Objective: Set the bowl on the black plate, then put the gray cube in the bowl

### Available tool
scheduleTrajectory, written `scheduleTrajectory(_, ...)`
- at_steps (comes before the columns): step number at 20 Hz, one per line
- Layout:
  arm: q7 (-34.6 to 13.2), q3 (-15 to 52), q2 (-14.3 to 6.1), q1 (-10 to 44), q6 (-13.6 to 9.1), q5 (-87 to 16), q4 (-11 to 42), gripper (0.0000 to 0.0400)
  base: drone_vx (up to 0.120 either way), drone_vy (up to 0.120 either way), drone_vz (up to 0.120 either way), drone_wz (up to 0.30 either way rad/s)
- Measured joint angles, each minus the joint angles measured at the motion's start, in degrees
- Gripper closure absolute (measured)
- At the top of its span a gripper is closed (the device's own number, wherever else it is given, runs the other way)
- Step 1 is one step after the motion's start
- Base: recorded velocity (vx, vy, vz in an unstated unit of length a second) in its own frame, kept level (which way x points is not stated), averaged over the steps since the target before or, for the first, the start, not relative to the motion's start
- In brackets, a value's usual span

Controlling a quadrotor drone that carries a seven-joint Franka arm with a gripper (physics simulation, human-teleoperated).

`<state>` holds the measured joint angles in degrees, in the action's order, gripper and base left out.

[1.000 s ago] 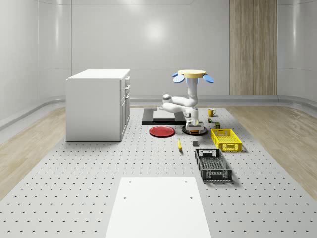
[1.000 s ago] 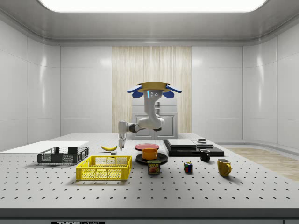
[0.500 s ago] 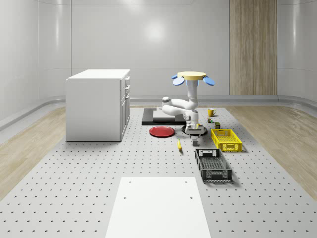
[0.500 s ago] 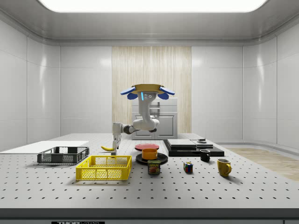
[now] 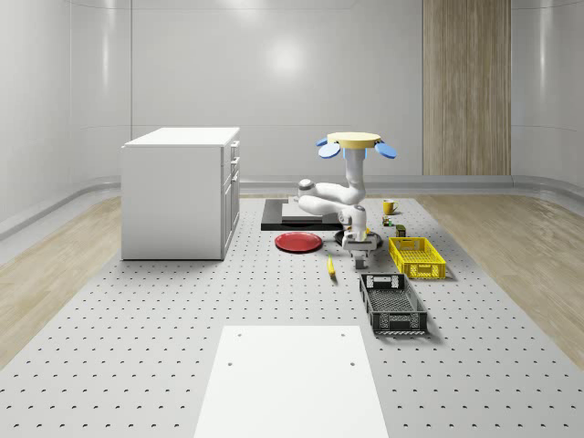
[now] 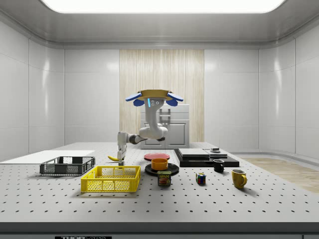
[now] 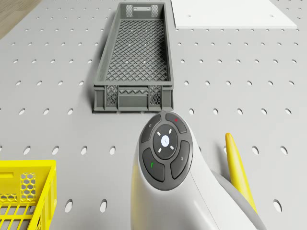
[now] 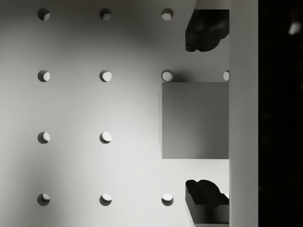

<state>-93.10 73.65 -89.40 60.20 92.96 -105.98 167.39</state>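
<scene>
The gray cube point(image 8: 195, 120) lies on the perforated table, between the fingers of my open gripper point(image 8: 204, 115); a gap shows on each side of it. The orange bowl point(image 6: 160, 164) sits upright on the black plate point(image 6: 171, 171). In the side view the gripper point(image 6: 119, 158) hangs low over the table, left of the plate and beside the banana point(image 6: 115, 158). In the whole-scene view the gripper point(image 5: 362, 258) is just in front of the plate. The drone point(image 5: 356, 141) hovers above the plate area, its arm reaching down and forward.
A yellow basket point(image 5: 417, 256) and a gray crate point(image 5: 392, 303) stand close to the gripper. A banana point(image 7: 238, 172), a red plate point(image 5: 298, 242), a white cabinet point(image 5: 180, 192), a can point(image 6: 164, 178) and a yellow mug point(image 6: 239, 178) are also around.
The drone and arm have shifted to the side view's left, away from the bowl. The gripper has come down over the gray cube.
</scene>
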Motion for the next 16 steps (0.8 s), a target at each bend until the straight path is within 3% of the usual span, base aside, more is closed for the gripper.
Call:
scheduleTrajectory(15, 0.05, -5.30, 0.80, 2.89, 1.59, -5.13, -3.56, 0.0000, 0.000, 0.000, 0.000, 0.000)
scheduleTrajectory(16, 0.11, -5.38, 0.84, 2.88, 1.60, -5.21, -3.62, 0.0033, 0.000, 0.000, 0.000, 0.000)
